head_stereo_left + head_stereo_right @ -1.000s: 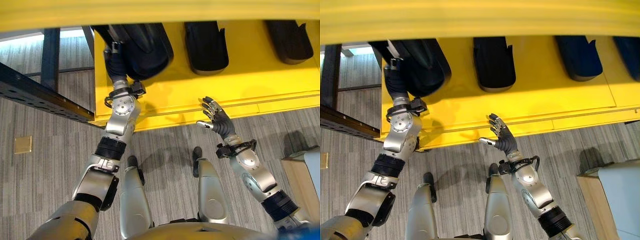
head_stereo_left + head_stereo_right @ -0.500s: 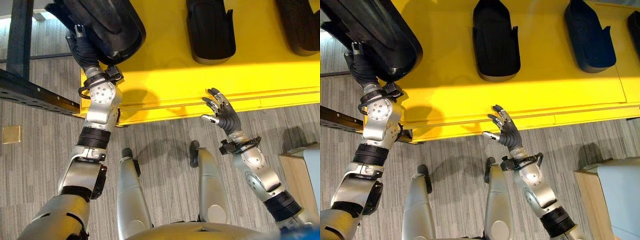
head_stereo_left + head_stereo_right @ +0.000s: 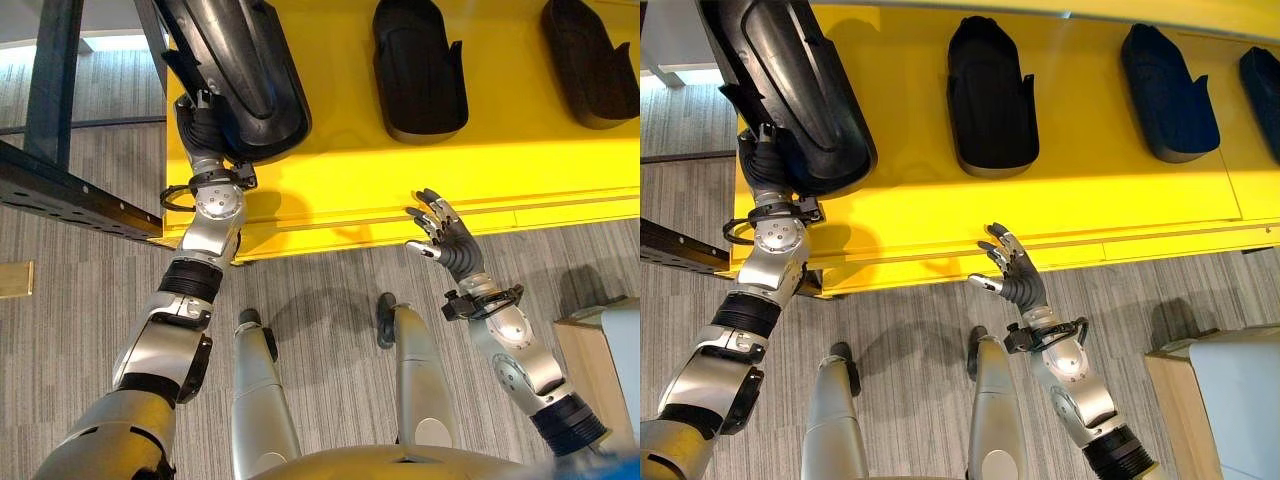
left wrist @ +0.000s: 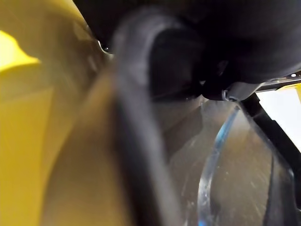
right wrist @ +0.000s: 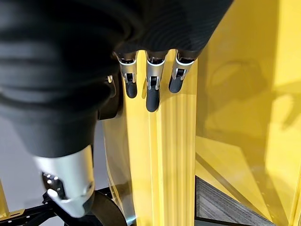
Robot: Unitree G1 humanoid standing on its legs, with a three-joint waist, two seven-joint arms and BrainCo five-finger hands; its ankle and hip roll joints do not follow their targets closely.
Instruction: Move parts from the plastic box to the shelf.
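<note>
Glossy black plastic part (image 3: 235, 70) on a smooth, matt yellow shelf (image 3: 500, 160); grey ribbed carpet floor (image 3: 330, 290).

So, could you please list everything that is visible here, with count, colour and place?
Shelf: one, yellow, across the top of the head views.
Large part: one, black, at the shelf's left end, at the left hand.
Parts on shelf: three, black, side by side in the right eye view.
Frame beams: several, dark, left of the shelf.
Floor: grey carpet.
Box: one, pale, lower right.
Left hand: under the large part, fingers hidden.
Right hand: open, before the shelf edge.
</note>
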